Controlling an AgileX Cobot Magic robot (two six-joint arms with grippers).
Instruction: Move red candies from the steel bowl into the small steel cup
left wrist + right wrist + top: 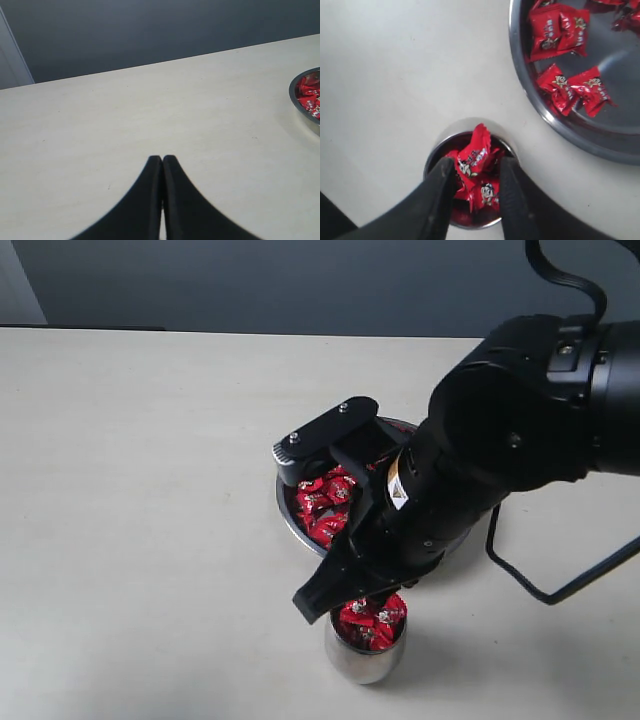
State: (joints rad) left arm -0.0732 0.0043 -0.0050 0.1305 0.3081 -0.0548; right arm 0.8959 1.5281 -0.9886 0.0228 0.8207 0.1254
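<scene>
a: where was the small steel cup?

b: nearest the camera, upright on the pale table. it was packed with red candies that heaped above its rim.

a: and the right jaws?

b: directly over the cup's mouth, pointing down and parted to less than the mouth's width. one candy stood on end on top of the pile, between the two black fingers. it was close against one and clear of the other, so nothing was clamped.

a: the steel bowl?

b: just behind the cup and apart from it, flat on the table. the right arm hid much of it from the outside camera. the wrist camera showed several more red candies lying loose in it, with bare steel between them.

a: further back?

b: a black cable hanging in a loop from the arm, then open tabletop up to a grey wall.

a: the left jaws?

b: pressed together tip to tip, holding nothing, over bare table. the bowl's rim was well off from them.
</scene>
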